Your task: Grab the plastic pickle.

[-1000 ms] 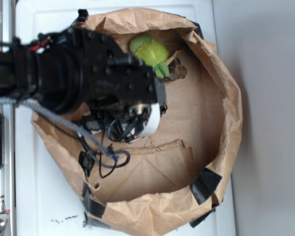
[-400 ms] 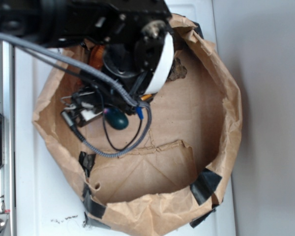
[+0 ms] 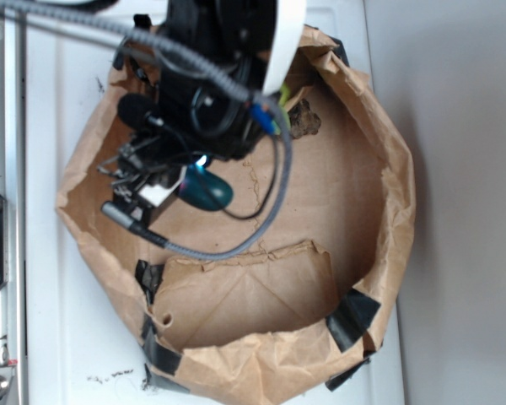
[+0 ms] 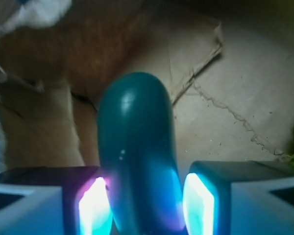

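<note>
Presently held: smooth, glossy, dark green sausage-shaped plastic pickle (image 4: 137,161), lengthwise between the two glowing pads (image 4: 198,203) of the black robot gripper (image 4: 144,205); one rounded end points away from the wrist camera. The pads sit right against its flanks with no gap visible, so the jaws read as pinching the pickle, though whether the grip is firm cannot be told. Probable reason for this hold: squeezing across the narrow width suits a slippery rounded toy better than taking it by the ends.

Container: crumpled brown paper bag (image 3: 388,211), sides rolled down into a low wall, patched with black tape, on a white tabletop (image 3: 67,337).

Contents, exterior view: the pickle (image 3: 207,192), over the bag floor toward the arm side, just below the gripper (image 3: 185,173); whether it rests on the paper or is lifted clear cannot be told. A sliver of lime-green lumpy toy (image 3: 280,108) near the far wall, mostly hidden by the arm. A dark ragged patch beside it, unidentified
</note>
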Controlling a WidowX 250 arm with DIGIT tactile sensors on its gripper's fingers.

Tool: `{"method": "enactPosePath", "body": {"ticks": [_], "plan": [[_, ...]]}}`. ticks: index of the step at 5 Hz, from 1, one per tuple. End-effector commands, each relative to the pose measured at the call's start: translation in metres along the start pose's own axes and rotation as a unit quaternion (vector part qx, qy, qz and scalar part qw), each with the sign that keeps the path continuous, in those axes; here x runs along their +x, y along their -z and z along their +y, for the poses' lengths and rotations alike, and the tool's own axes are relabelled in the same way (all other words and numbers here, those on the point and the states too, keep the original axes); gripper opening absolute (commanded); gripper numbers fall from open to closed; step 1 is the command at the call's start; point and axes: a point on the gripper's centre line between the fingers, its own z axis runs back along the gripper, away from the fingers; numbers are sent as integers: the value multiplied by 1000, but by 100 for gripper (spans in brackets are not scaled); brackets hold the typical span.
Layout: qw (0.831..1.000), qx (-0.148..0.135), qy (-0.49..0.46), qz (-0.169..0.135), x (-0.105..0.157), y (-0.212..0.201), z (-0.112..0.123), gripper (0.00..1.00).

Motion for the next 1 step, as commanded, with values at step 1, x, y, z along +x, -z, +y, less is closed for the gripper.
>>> {"method": "enactPosePath", "body": {"ticks": [1], "plan": [[996,-25,-74,-42,1,-23,-4,0]]}}
